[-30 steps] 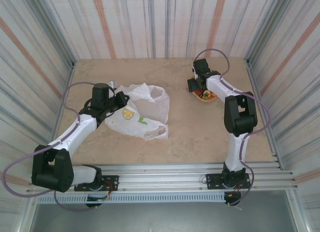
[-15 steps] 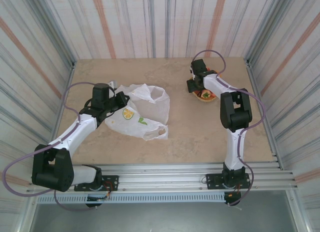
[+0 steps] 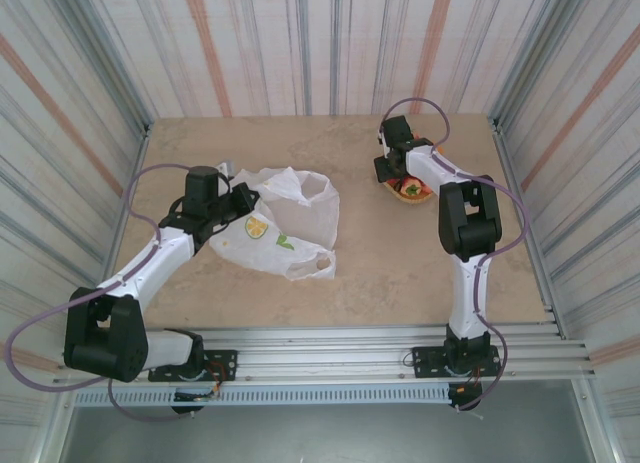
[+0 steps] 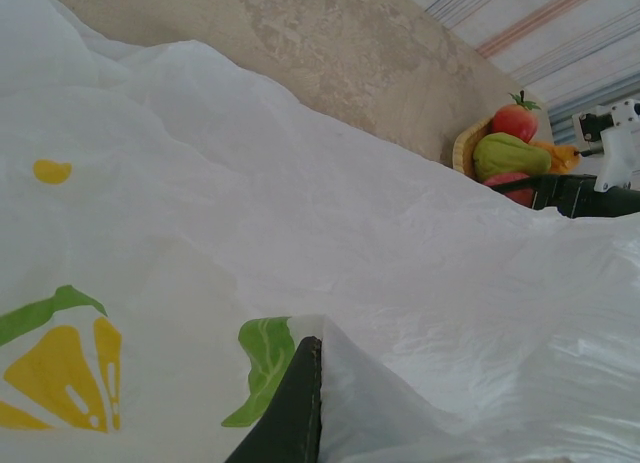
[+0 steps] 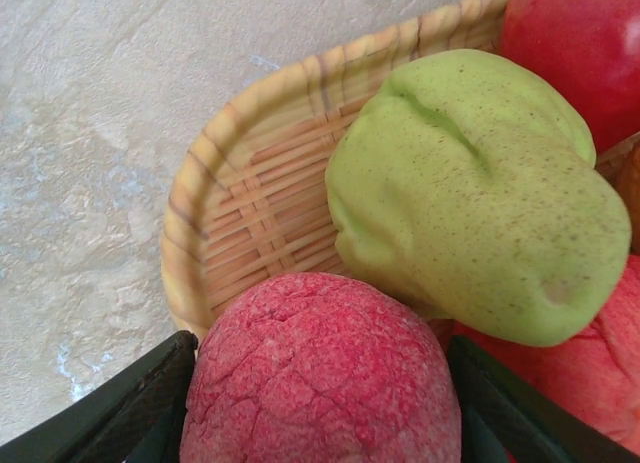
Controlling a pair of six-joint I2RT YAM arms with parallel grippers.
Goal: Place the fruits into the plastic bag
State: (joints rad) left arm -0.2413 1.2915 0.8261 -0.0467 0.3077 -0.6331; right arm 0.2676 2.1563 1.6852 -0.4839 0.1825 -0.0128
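My right gripper [image 5: 320, 355] straddles red fruit [image 5: 320, 393], bottom centre, clamp unclear; round fruit could squirt out. Left gripper [image 4: 308, 383] pinches plastic bag [image 4: 350, 213]; film might slip.

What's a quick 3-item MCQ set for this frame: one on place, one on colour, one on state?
1. In the top view, where does the plastic bag lie?
A. left of centre, at the left gripper
B. in the far right corner
C. on the rail by the arm bases

2. In the right wrist view, what colour is the fruit next to the red fruit?
A. blue
B. green
C. purple

3. What state is the red fruit in?
A. inside the bag
B. held high above the table
C. in the woven tray, between the jaws of the right gripper

Answers:
1 A: the top view shows the bag crumpled left of centre with the left gripper at its edge.
2 B: the green fruit lies against the red one.
3 C: a dark finger flanks the red fruit on each side, with the tray rim beside it.
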